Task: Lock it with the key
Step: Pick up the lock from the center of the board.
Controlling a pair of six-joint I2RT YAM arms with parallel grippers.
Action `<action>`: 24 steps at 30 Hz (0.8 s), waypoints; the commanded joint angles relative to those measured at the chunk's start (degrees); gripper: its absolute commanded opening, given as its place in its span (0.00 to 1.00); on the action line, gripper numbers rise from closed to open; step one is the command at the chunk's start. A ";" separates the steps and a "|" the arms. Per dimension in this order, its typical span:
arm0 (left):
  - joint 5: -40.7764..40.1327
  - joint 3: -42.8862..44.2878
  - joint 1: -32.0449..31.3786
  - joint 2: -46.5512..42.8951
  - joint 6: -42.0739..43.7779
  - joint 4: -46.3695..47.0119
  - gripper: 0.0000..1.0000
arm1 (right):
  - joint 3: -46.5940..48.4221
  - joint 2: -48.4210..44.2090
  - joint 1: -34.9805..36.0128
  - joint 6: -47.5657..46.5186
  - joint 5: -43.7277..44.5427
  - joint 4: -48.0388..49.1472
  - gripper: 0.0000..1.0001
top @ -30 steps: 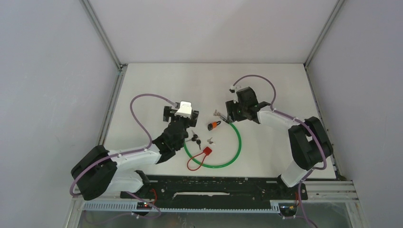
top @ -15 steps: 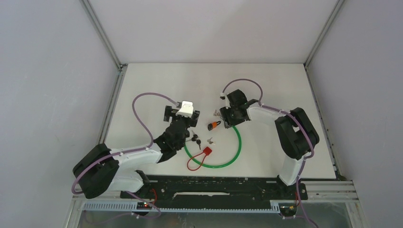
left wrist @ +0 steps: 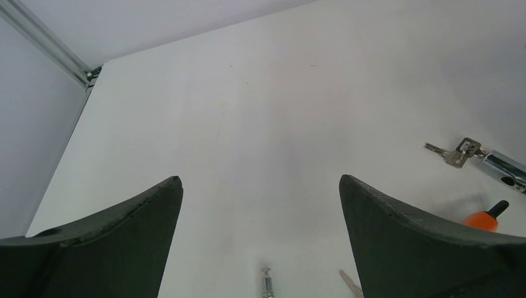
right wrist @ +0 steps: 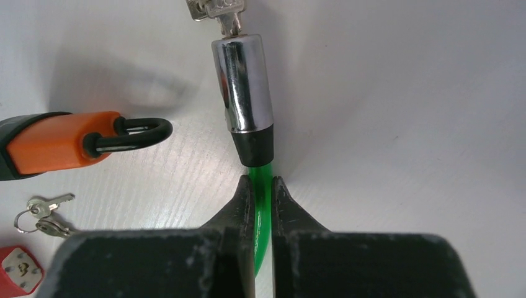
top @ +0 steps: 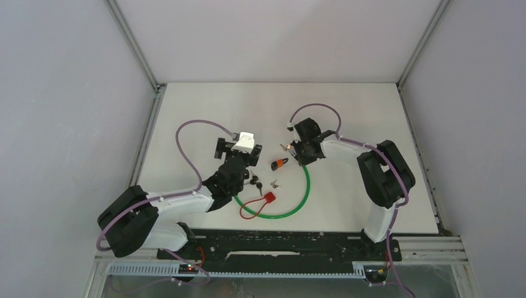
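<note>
White table [top: 205,105], grey walls [top: 279,37]; right fingers [right wrist: 239,212] pinch green cable [right wrist: 260,181], left fingers [left wrist: 124,230] spread

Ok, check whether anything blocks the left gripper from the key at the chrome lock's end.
Nothing visible does. Bare table lies between the open left gripper and the key at the end of the chrome lock barrel. The orange padlock sits close beside that line, not on it.
</note>
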 commanded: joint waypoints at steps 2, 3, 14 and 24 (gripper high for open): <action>0.16 3.54 -0.34 0.62 0.76 0.68 1.00 | -0.96 -3.60 2.26 0.02 7.30 5.00 0.00; 0.39 3.46 -0.30 0.48 0.77 0.67 1.00 | -2.18 -4.99 2.37 0.11 7.68 6.44 0.00; -2.59 3.97 -0.34 1.33 -0.57 1.16 1.00 | -17.38 -22.89 2.23 0.67 9.75 25.22 0.00; -1.65 2.44 -0.22 -5.55 -5.66 -2.45 1.00 | -25.64 -29.72 4.24 -0.45 9.31 36.78 0.00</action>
